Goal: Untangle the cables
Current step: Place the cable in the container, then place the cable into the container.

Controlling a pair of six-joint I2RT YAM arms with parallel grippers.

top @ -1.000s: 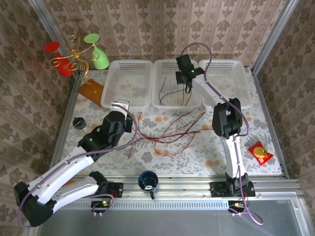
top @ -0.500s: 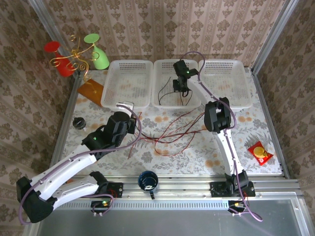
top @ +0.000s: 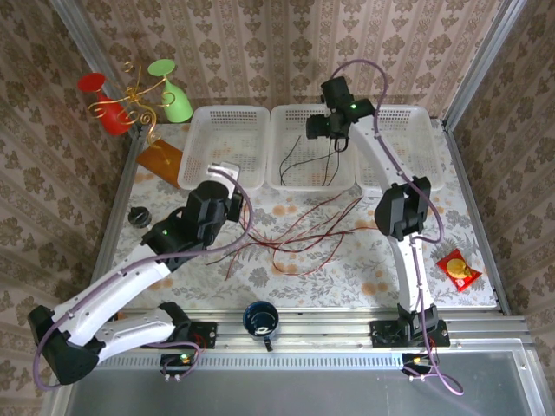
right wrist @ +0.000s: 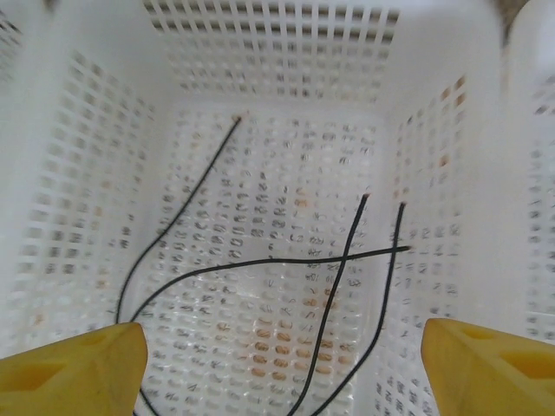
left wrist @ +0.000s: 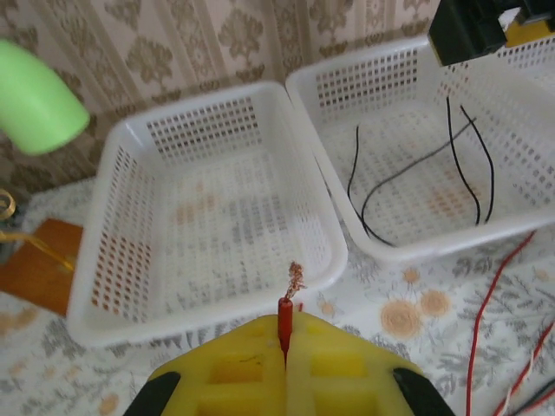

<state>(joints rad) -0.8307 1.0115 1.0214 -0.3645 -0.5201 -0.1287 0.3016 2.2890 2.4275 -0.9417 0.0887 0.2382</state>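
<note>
1. The left gripper was clenched on one end of a red cable. Its yellow fingers were pressed flat together, and a short stub with a frayed copper tip poked out past them.
2. That stub pointed straight ahead at the near wall of the left basket, which lay just beyond the fingers with no cable in it (the likely drop spot, I'd guess). The basket's long axis ran away from the arm, roughly in line with the stub.
3. The rest of that cable trailed back behind the gripper toward the red cables heaped on the table, nearer the arms and off to the gripper's right. From above I could not tell which strand was the held one. Most strands there ran left to right, slanting toward the far right.
4. The right gripper hung over the middle basket, fingers spread wide with nothing between them.
5. The black cables lay loose on that basket's floor beneath it. Most ran near-to-far along the basket, and one lay crosswise over them.
6. By my reckoning the left arm was the nearer one to the red heap. The coming move turned on carrying the pinched end forward over the rim while the tail slid free from the right, and it could drag neighbouring strands along.
</note>
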